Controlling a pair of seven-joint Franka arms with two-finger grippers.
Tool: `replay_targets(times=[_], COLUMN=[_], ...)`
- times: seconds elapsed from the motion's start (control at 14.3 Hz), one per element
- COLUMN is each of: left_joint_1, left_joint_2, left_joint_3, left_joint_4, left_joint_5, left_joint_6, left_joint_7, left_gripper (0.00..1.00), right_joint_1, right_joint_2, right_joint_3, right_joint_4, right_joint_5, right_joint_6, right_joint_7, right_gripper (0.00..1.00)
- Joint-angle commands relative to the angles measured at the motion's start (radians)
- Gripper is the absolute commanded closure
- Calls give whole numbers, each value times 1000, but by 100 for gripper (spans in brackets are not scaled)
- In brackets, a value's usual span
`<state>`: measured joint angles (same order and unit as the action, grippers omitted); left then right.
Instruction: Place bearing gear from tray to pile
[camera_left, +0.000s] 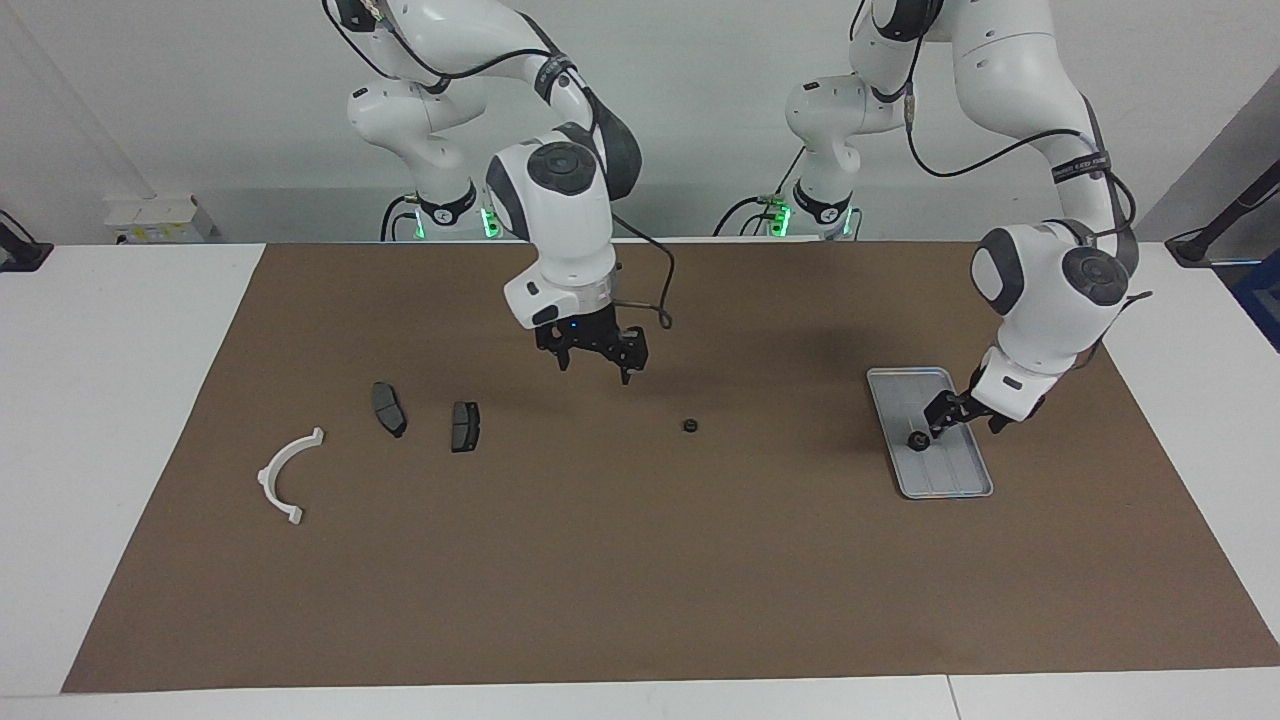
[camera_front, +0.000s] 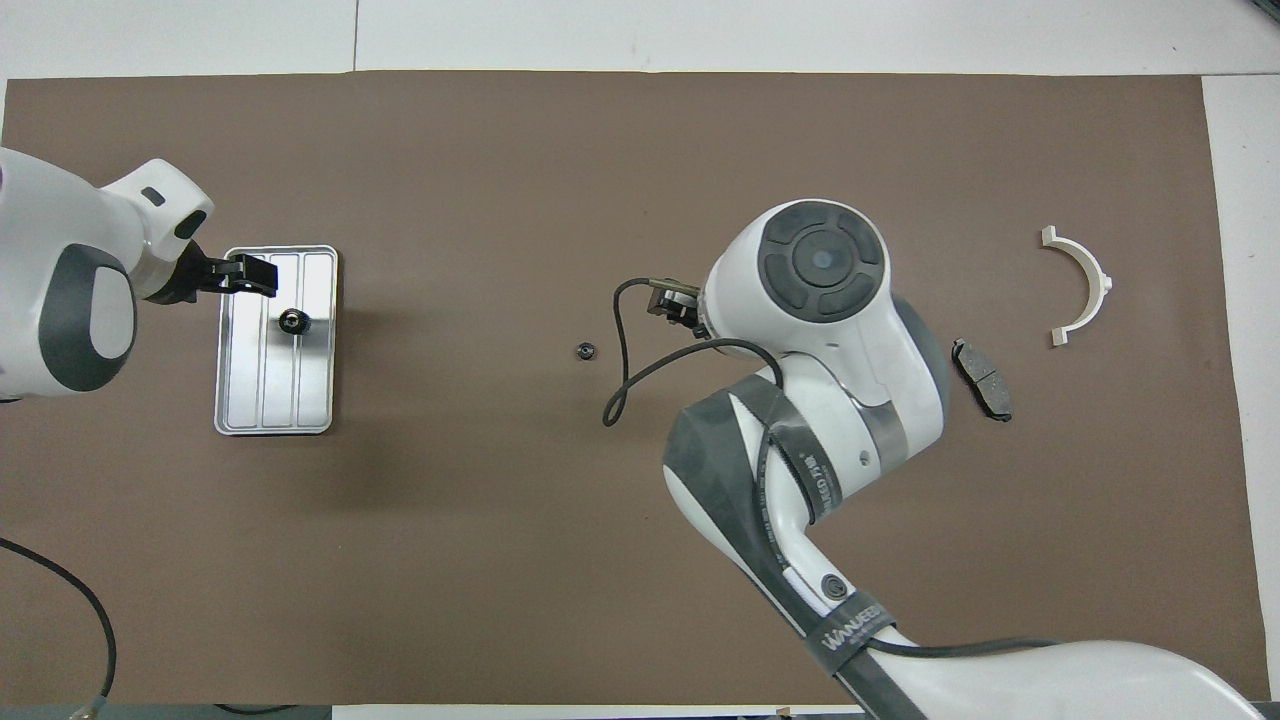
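Observation:
A small dark bearing gear (camera_left: 916, 441) (camera_front: 292, 321) lies on the silver ridged tray (camera_left: 950, 480) (camera_front: 265, 400) at the left arm's end of the mat. My left gripper (camera_left: 962, 428) (camera_front: 245, 277) hangs open just over the tray, beside the gear and holding nothing. A second bearing gear (camera_left: 690, 426) (camera_front: 586, 350) rests on the mat's middle. The pile, toward the right arm's end, is a white half-ring bracket (camera_left: 288, 475) (camera_front: 1080, 285) and two dark brake pads (camera_left: 388, 408) (camera_left: 465, 426). My right gripper (camera_left: 595, 362) is open and empty above the mat, between the pads and the middle gear.
A brown mat (camera_left: 640, 580) covers most of the white table. In the overhead view the right arm's wrist (camera_front: 820, 300) hides one brake pad; the other brake pad (camera_front: 982, 365) shows beside it. A loose cable (camera_front: 620, 380) hangs from that wrist.

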<state>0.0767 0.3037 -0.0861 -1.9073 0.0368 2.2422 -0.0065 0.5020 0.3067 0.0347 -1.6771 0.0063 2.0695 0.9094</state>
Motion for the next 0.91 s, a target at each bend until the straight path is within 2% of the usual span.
replay_targets(times=[0.0, 0.07, 0.21, 0.42, 0.63, 0.84], left_joint_1=[-21, -26, -26, -26, -26, -25], left_joint_2=[-11, -12, -18, -29, -35, -37], left_joint_3=[9, 9, 9, 9, 9, 11], left_joint_4=[-73, -85, -104, -151, -174, -177], left_joint_5=[-41, -46, -46, -46, -46, -46], left_joint_6=[80, 91, 93, 135, 152, 152], left_joint_7=[2, 0, 2, 3, 2, 2], left_gripper=[2, 2, 2, 2, 2, 3], right_joint_1=[45, 71, 115, 125, 159, 167], right_joint_2=[92, 130, 254, 399, 482, 515], right_joint_3=[-3, -3, -4, -4, -9, -9], right_joint_4=[102, 128, 247, 414, 493, 501], right_joint_5=[-23, -35, -83, -97, -98, -101], right_joint_6=[-28, -28, -52, -84, -83, -71], right_joint_7=[115, 161, 259, 302, 310, 315], right_gripper=[0, 0, 0, 0, 0, 0])
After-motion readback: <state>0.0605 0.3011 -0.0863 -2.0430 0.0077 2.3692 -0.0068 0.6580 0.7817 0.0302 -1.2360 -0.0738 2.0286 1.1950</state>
